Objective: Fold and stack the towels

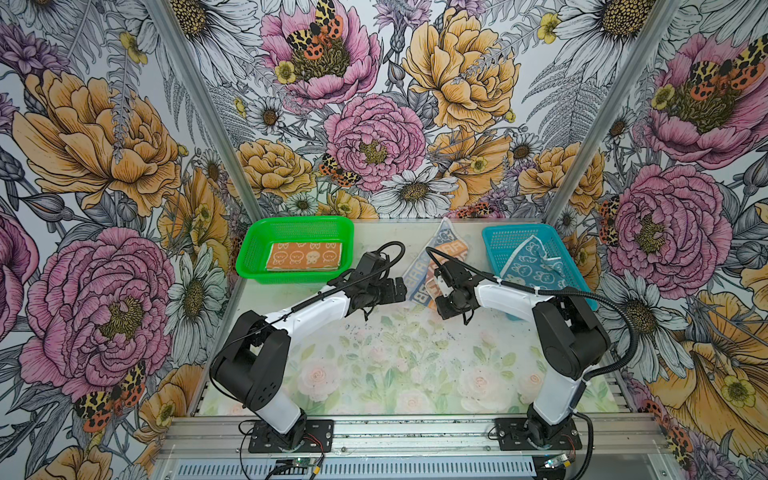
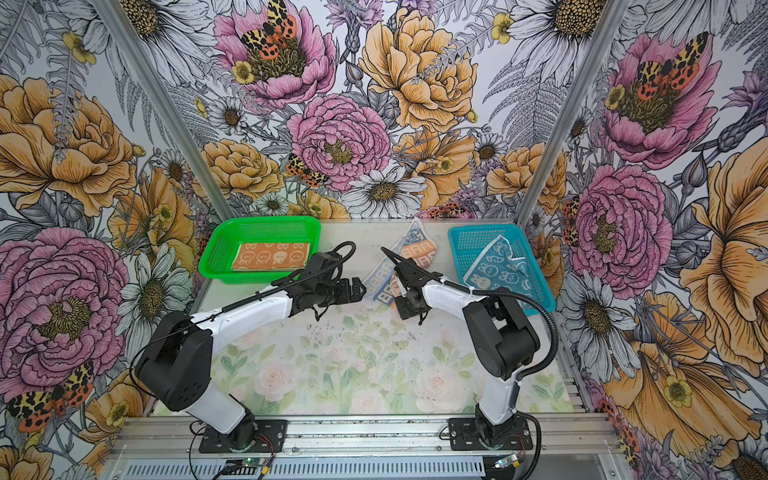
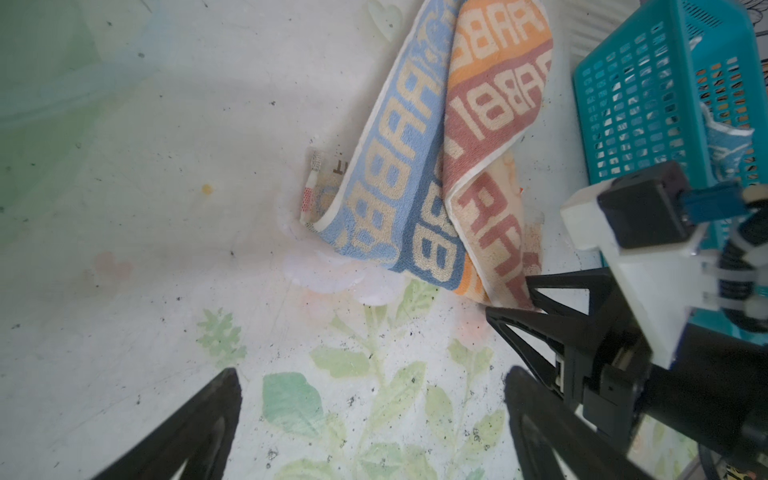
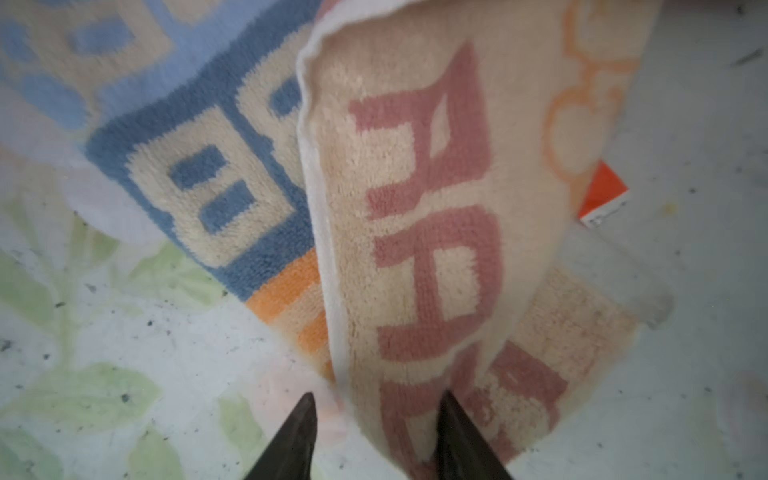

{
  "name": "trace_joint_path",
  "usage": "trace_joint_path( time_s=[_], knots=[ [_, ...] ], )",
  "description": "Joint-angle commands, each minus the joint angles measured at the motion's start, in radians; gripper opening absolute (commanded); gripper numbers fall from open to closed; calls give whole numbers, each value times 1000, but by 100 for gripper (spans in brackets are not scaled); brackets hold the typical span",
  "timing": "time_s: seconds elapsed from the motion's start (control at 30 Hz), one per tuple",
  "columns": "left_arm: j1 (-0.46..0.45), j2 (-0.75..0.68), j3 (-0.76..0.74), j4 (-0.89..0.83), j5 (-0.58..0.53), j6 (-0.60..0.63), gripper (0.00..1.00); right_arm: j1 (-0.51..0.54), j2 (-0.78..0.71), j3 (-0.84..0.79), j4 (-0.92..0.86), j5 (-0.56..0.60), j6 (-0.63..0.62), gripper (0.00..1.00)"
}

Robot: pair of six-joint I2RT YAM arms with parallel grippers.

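Three towels show in both top views. A folded orange towel (image 1: 305, 256) lies in the green basket (image 1: 291, 222). A blue towel (image 1: 530, 266) lies rumpled in the blue basket (image 1: 498, 237). A striped, lettered towel (image 1: 446, 245) (image 3: 415, 187) lies crumpled on the table between the baskets. My right gripper (image 4: 380, 432) (image 1: 439, 296) is low at this towel's near corner, its jaws part-way in around a raised cream and red fold (image 4: 415, 208), with a gap still beside one finger. My left gripper (image 3: 374, 415) (image 1: 401, 289) hovers open and empty just left of the towel.
The towel's orange tag (image 4: 602, 191) sticks out at its edge. The blue basket's wall (image 3: 648, 95) stands close behind my right arm. The flower-printed table mat (image 1: 395, 365) spreads out in front. Patterned walls close in the back and both sides.
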Motion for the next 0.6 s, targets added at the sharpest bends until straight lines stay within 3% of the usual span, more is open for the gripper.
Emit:
trace_joint_path(
  time_s=[0.0, 0.23, 0.4, 0.57],
  knots=[
    [19, -31, -23, 11, 21, 21, 99, 14, 18, 41, 25, 46, 0, 39],
    [46, -56, -42, 11, 28, 27, 99, 60, -14, 77, -16, 15, 42, 3],
    [75, -95, -41, -13, 30, 39, 99, 105, -156, 171, -48, -150, 86, 0],
    [80, -112, -17, -40, 14, 54, 99, -29, -133, 268, -68, -241, 144, 0]
  ],
)
